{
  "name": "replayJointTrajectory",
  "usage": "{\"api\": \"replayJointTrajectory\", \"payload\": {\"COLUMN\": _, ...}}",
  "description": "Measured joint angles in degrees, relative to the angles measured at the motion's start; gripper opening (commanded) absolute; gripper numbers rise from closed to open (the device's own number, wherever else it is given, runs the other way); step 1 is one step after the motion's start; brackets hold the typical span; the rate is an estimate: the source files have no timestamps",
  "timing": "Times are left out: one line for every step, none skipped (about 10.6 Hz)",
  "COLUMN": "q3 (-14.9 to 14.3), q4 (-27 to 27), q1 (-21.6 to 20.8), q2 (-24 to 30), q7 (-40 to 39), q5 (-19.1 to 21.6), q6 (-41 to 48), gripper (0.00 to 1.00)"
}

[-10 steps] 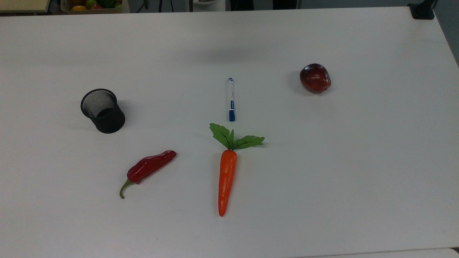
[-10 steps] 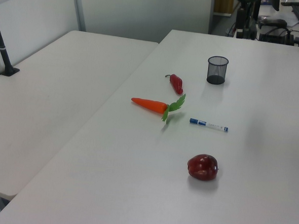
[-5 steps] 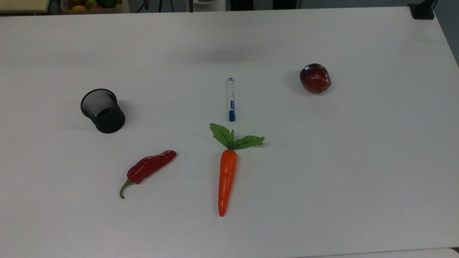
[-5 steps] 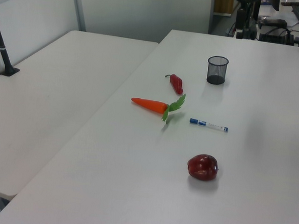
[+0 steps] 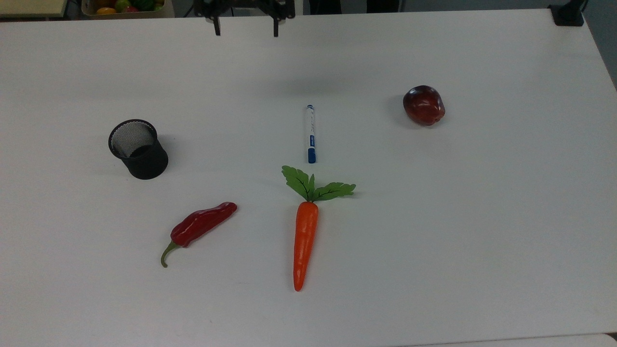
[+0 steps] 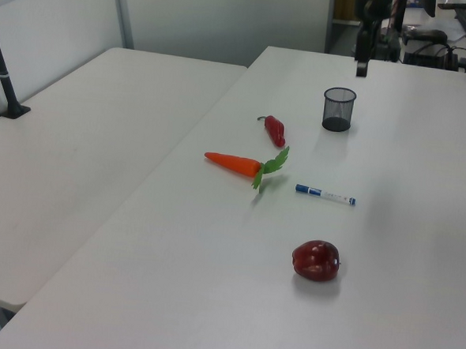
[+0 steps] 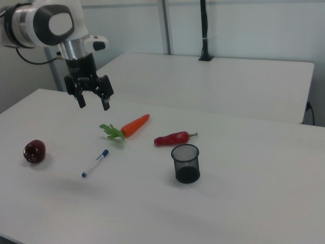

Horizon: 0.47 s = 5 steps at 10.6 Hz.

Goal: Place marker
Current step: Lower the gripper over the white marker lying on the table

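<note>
- Carrot lies nearest the lower edge of the top view, orange tip toward that edge and green leaves toward the marker; a red chili pepper lies on the top view's left of it, apart from it.
- The marker lies flat on the white table just beyond the carrot leaves, not touching them. Its long axis runs nearly straight up and down in the top view, in line with the carrot: the blue cap points toward the leaves, the small blue end tip points toward the far edge. In the right view it lies slanted, cap up and to the right view's right.
- A black mesh cup stands upright well to the top view's left of the marker, mouth open upward; a dark red apple sits well to the top view's right, slightly farther back.
- The claw hangs at the far edge of the table, its two fingers spread wide and holding nothing. In the right view it hovers clear above the table, fingers pointing down, well apart from the marker.
- Compared with half a second ago, the claw has come into the top view at the upper edge; the marker, carrot, pepper, cup and apple lie as they did before.
</note>
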State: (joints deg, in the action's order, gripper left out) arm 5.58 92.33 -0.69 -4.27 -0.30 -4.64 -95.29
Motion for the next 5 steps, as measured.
{"api": "replayJointTrajectory", "payload": {"q3": 0.1, "q4": 0.8, "q1": -1.6, "q2": -1.5, "q7": 0.9, "q5": 0.0, "q6": -2.1, "gripper": 1.00}}
{"api": "replayJointTrajectory", "payload": {"q3": 0.1, "q4": 1.8, "q1": -3.6, "q2": -3.6, "q7": 2.1, "q5": 0.0, "q6": -4.5, "gripper": 1.00}}
{"api": "replayJointTrajectory", "payload": {"q3": 0.1, "q4": 2.5, "q1": -4.7, "q2": -4.9, "q7": 2.8, "q5": 0.0, "q6": -6.1, "gripper": 1.00}}
{"api": "replayJointTrajectory", "payload": {"q3": 0.2, "q4": 3.7, "q1": -5.6, "q2": -6.1, "q7": 4.0, "q5": 0.0, "q6": -8.0, "gripper": 1.00}}
{"api": "replayJointTrajectory", "payload": {"q3": 0.2, "q4": 5.2, "q1": -6.8, "q2": -7.6, "q7": 5.8, "q5": 0.0, "q6": -10.6, "gripper": 1.00}}
